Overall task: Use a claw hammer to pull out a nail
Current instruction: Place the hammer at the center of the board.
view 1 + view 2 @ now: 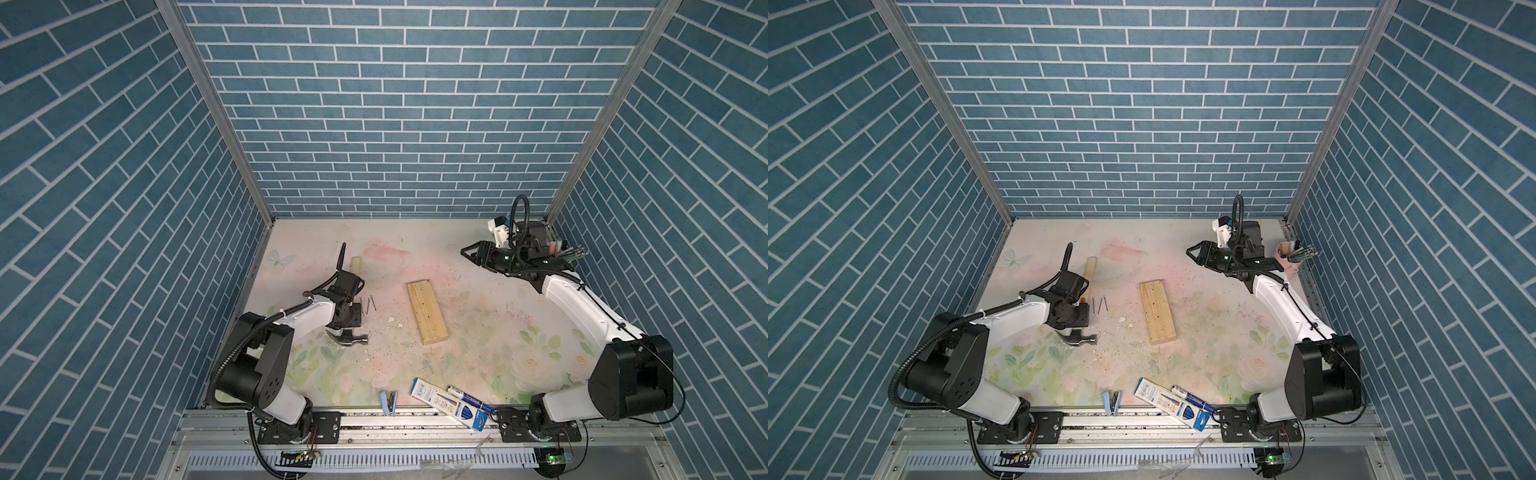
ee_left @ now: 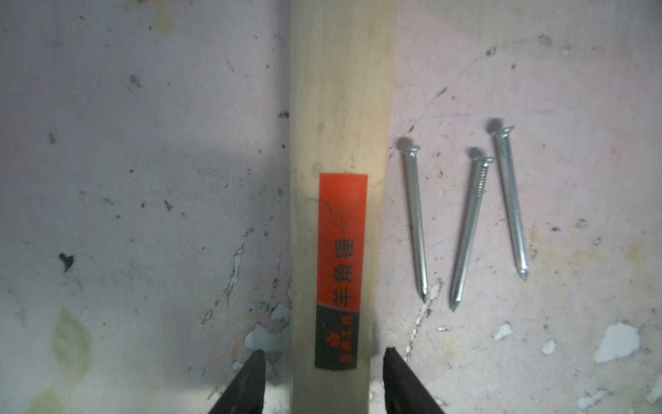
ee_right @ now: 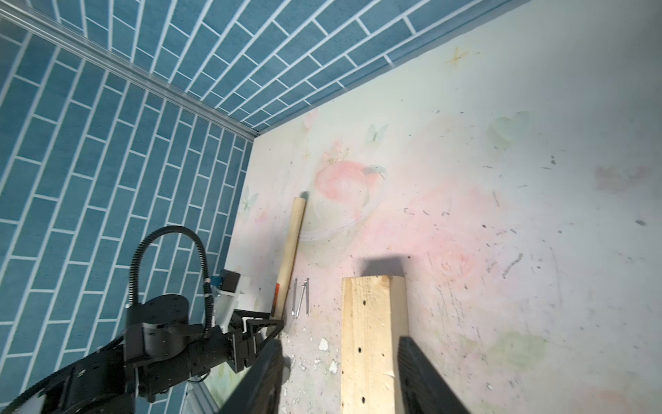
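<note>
The claw hammer lies flat at the left of the table, its dark steel head [image 1: 347, 337] toward the front and its pale wooden handle [image 2: 340, 107] running back. My left gripper [image 2: 324, 353] points down over the orange-and-black label [image 2: 340, 251]. It is open, and its fingers [image 2: 250, 380] straddle the handle with a gap on each side. Three loose nails [image 2: 415, 222] lie flat beside the handle, seen in a top view as nails [image 1: 370, 305]. My right gripper [image 1: 465, 254] hangs open and empty above the back right of the table. The wooden block [image 1: 427, 311] shows small holes.
White chips [image 1: 391, 320] litter the table between hammer and block. A blue stapler [image 1: 388, 402], a pen box [image 1: 451, 402] and a marker [image 1: 465, 395] lie at the front edge. A cup of pens [image 1: 1291, 253] stands at the back right, by the wall.
</note>
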`<state>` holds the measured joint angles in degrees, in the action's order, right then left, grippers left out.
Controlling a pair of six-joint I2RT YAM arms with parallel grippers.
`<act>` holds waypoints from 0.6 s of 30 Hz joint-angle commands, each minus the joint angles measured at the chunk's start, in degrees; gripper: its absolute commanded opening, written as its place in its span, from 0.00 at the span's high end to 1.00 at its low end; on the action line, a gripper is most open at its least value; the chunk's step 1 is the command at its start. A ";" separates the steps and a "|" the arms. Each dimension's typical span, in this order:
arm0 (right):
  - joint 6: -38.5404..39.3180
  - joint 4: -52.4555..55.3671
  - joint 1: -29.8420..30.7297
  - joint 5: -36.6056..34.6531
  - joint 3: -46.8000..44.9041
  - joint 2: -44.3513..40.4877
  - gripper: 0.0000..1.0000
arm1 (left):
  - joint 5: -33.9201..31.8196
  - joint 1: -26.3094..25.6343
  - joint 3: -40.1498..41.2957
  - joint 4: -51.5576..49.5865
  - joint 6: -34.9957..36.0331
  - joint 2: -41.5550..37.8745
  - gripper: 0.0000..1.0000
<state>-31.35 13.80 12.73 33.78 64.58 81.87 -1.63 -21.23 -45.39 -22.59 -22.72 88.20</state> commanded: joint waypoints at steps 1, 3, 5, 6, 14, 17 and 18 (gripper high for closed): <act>4.08 3.12 -1.37 -5.62 -1.72 -2.94 0.40 | -2.01 0.48 0.11 -0.03 -0.70 -2.85 0.43; 4.78 3.58 -2.26 -8.36 -3.40 -4.25 0.34 | -2.69 0.54 0.09 0.50 -0.62 -4.04 0.40; 5.37 3.67 -3.27 -11.17 -5.41 -5.76 0.24 | -3.87 0.69 0.09 0.94 -1.03 -5.54 0.36; 5.66 3.74 -3.64 -12.10 -6.18 -6.36 0.21 | -3.99 0.87 0.18 1.21 -1.38 -6.24 0.34; 7.92 -2.41 -7.19 -20.06 -15.48 -12.68 0.15 | -6.09 2.73 0.30 2.33 -1.62 -11.11 0.05; 8.01 -6.18 -7.50 -22.69 -18.81 -14.88 0.15 | -5.72 3.97 0.94 3.11 -2.25 -12.46 0.00; 8.34 -6.71 -7.51 -24.10 -19.40 -14.95 0.15 | -5.89 4.38 1.29 3.48 -2.32 -13.11 0.01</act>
<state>-25.41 11.84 5.32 14.66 46.24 68.25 -5.80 -18.04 -45.19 -20.18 -23.81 76.64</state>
